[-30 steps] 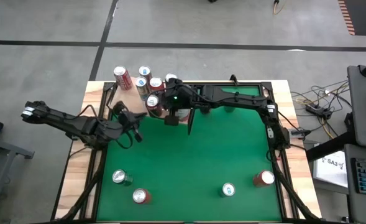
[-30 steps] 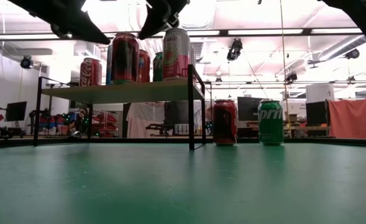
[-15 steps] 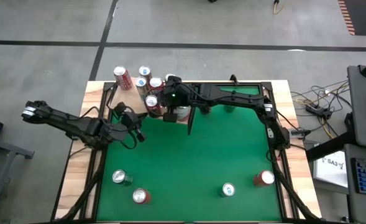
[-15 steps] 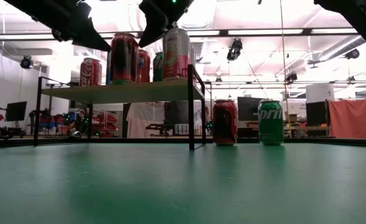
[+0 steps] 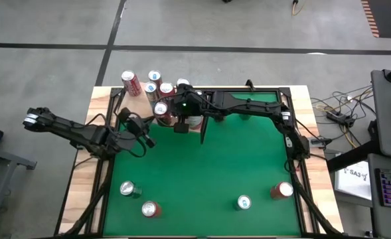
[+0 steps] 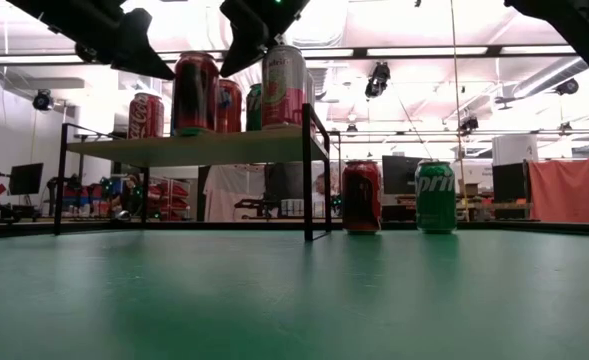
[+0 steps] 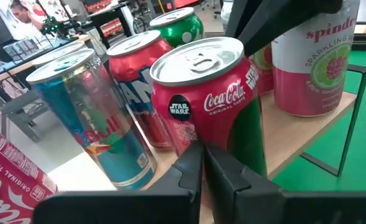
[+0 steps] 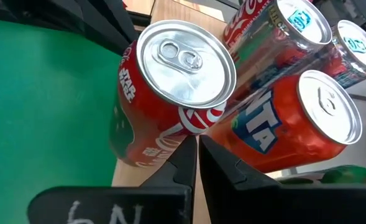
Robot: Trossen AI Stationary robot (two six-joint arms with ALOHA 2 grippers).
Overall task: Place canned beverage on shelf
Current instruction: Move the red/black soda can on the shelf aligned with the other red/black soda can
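Table (image 5: pixel 202 179): green felt top; workshop with ceiling lights behind.
Shelf (image 6: pixel 214 147): pale board under both grippers, crowded with cans.
Coca-Cola can (image 7: pixel 204 93): upright on shelf, just ahead of both grippers.
Left gripper (image 7: pixel 201 163): fingers pressed together, empty.
Right gripper (image 8: pixel 197 157): clenched, empty, above shelf.
Loose cans: Sprite can (image 6: pixel 435 197) well aside.

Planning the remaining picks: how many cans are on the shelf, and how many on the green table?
Cans on the shelf: 8
Cans at the table's front: 4
Cans on the table's far side: 2
Total: 14
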